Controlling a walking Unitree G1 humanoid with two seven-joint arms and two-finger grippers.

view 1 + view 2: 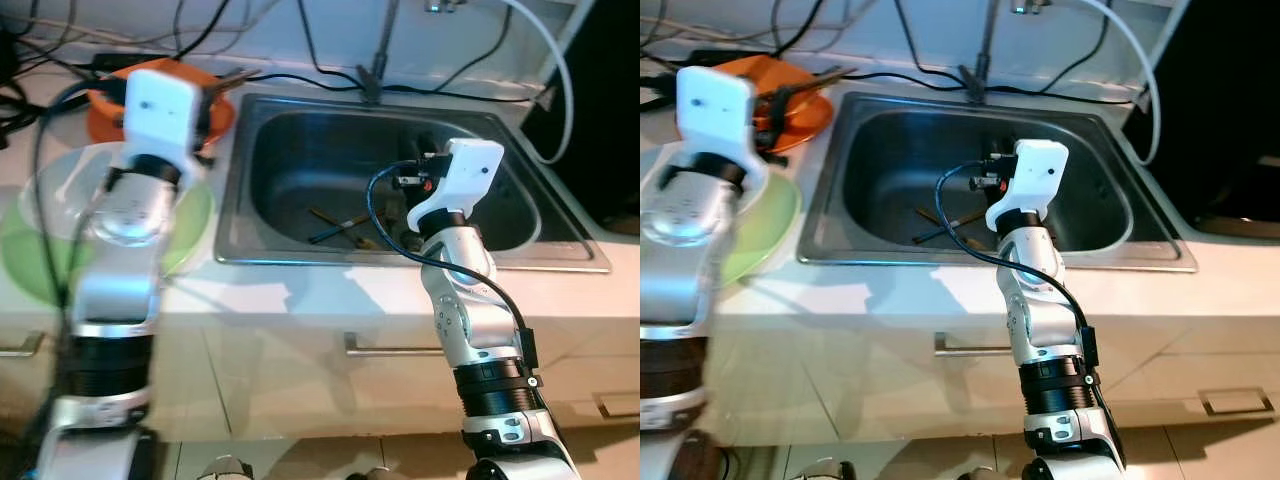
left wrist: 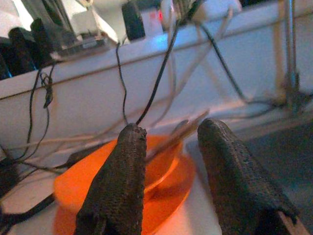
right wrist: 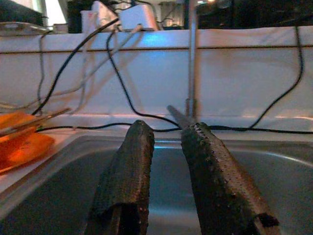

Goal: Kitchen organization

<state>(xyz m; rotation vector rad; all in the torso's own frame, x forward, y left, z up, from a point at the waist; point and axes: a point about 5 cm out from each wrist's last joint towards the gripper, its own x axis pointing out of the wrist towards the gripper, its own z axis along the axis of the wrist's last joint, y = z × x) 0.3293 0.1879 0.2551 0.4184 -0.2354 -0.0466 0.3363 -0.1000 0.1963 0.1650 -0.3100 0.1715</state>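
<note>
Sink (image 1: 840,240): chopsticks (image 1: 945,222) lie crossed on basin floor, to the left of right gripper (image 3: 164,147), which hangs over basin, fingers slightly parted, nothing between them.

Left gripper (image 2: 168,152) above counter, fingers spread wide, empty, aimed at orange bowl (image 2: 98,171) nested on orange plate (image 1: 100,125); more chopsticks (image 2: 178,134) rest across bowl. Green plate (image 1: 775,225) beside sink, under left arm.

Judgement: chopsticks light, stiff, thin, likely wet and slippery on steel; hard to pinch flat. Best hold near crossing point, or mid-length. Bowl likely rigid, light; grip by rim.
</note>
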